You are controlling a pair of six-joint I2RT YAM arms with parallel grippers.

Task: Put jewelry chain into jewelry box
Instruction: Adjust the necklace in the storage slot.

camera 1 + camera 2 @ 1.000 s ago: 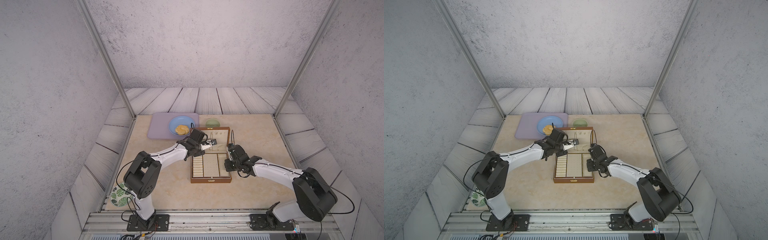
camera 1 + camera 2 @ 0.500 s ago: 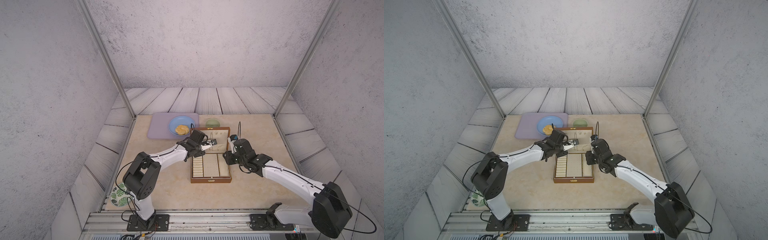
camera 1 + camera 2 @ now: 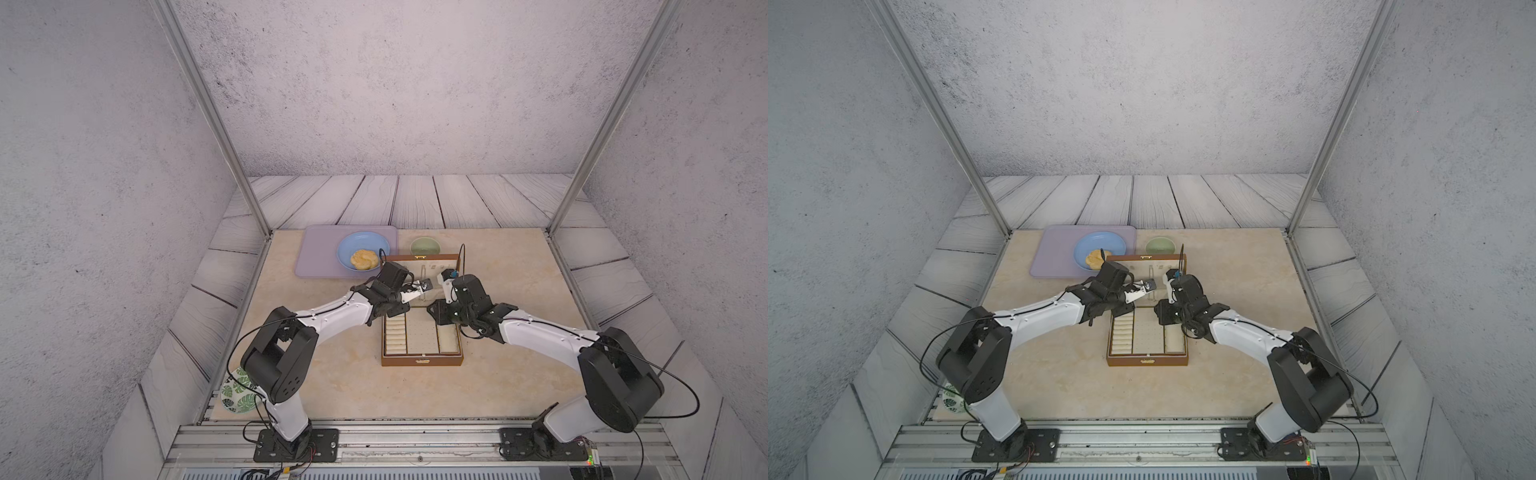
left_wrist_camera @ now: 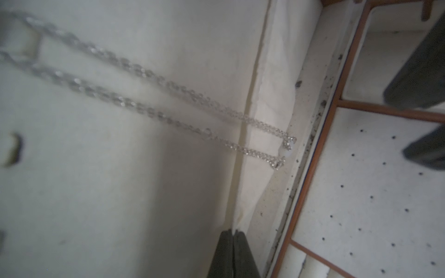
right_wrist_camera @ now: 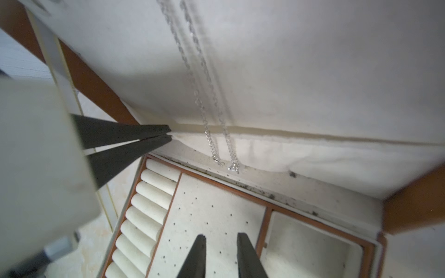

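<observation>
Jewelry chain (image 4: 125,64): two strands hanging down the open jewelry box's (image 3: 422,361) lid lining (image 5: 313,72)
Left gripper (image 4: 233,232): pressed together, tips just left of the chain
Right gripper (image 5: 221,237): slightly apart, empty, nearer than the chain

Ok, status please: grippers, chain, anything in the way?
Left gripper shut, tips at the cream lid pocket. Right gripper open, empty, over the tray. Thin silvery metal chain hangs inside the lid of the brown hinged box. Nothing blocks it.
</observation>
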